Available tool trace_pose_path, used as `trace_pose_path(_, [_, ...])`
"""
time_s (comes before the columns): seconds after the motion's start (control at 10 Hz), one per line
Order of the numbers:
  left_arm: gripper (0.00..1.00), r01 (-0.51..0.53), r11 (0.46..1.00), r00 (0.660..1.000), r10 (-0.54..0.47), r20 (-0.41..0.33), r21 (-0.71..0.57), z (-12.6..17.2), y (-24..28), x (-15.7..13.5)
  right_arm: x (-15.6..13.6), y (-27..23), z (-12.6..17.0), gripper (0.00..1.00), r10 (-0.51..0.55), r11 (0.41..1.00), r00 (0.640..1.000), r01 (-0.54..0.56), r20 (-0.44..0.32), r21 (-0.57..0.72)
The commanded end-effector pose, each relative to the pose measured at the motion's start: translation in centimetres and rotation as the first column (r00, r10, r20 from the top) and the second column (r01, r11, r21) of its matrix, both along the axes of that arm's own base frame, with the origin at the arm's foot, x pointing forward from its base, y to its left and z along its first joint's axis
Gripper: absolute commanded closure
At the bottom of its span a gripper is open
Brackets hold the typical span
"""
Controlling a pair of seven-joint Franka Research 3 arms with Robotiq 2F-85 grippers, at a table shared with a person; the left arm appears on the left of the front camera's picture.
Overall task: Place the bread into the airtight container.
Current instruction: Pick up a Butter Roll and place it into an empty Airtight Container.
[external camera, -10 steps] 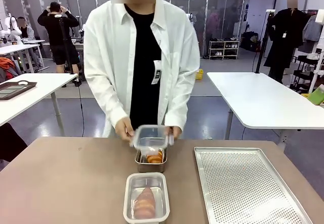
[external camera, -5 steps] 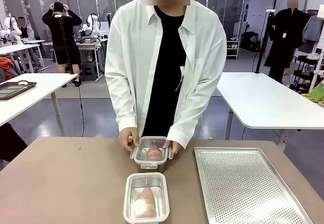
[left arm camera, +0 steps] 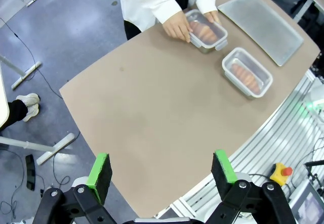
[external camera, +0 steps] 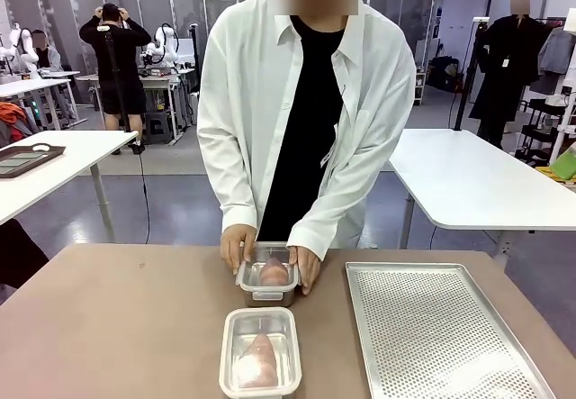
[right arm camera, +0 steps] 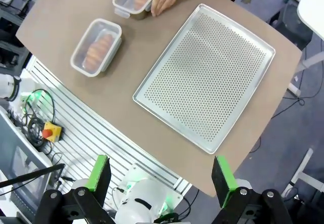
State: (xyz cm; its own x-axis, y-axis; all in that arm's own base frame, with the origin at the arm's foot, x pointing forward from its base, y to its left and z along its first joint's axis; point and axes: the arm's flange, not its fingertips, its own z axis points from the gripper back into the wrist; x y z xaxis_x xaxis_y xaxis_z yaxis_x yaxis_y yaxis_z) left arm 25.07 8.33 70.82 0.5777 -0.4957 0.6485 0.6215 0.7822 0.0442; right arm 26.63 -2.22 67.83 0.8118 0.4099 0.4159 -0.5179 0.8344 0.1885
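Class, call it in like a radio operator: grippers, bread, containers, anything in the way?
Both grippers open, high above table. Bread sealed in near container. Person's hands pressing lid on far container. Tray bare.

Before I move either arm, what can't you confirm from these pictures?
- Far container: the person's hands cover its sides, so the front view can't show whether the lid is latched.
- Near container: its near end is cut by the front view's bottom edge.
- Bread in the near container: small, behind a glossy lid in the right wrist view; count unclear.
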Motion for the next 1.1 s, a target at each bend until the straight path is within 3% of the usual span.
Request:
trace_pose_path(0.0, [0.0, 0.007, 1.0, 1.0, -0.007, 0.003, 0.002, 0.16, 0.01, -0.03, 0.04, -0.14, 0.1, 0.0, 0.007, 1.0, 1.0, -0.007, -0.006, -0.003])
trace_pose_path(1.0, [0.0, 0.007, 1.0, 1.0, -0.007, 0.003, 0.002, 0.16, 0.01, -0.03, 0.04, -0.14, 0.1, 0.0, 0.007, 1.0, 1.0, -0.007, -0.006, -0.003])
